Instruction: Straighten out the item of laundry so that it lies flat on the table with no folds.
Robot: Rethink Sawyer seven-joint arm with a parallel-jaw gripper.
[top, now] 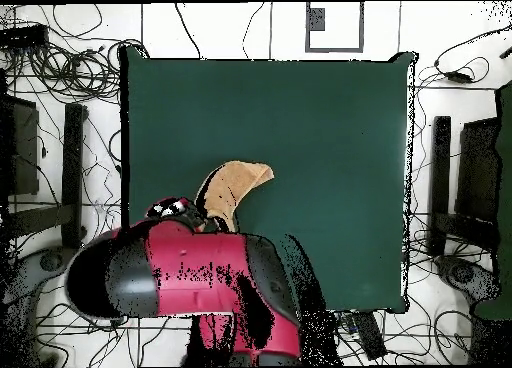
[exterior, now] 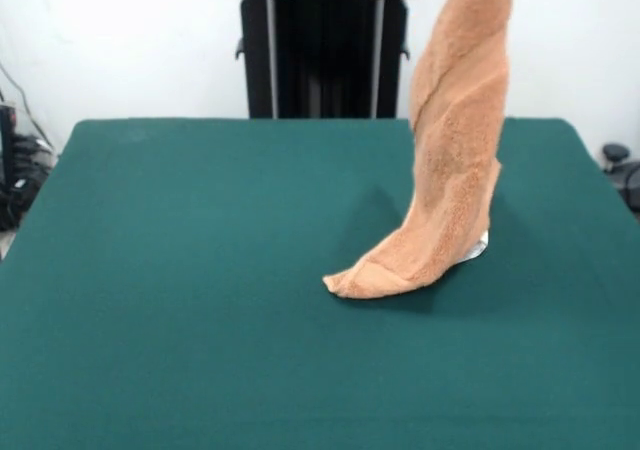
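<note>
The item of laundry (exterior: 458, 140), a light orange-tan terry towel, hangs twisted in a tall column from above the top edge of the front view. Its lower end (exterior: 372, 278) rests on the dark green table (exterior: 180, 270), right of centre, with a small white tag (exterior: 478, 249) beside it. In the overhead view the towel (top: 236, 184) sticks out from under the red and black arm, over the table (top: 320, 114). My gripper (top: 192, 214) is under the arm's end there, holding the towel's top; its tips are hidden.
The robot's black pedestal (exterior: 322, 55) stands at the table's far side. Cables and black stands (top: 72, 174) line the floor around the table in the overhead view.
</note>
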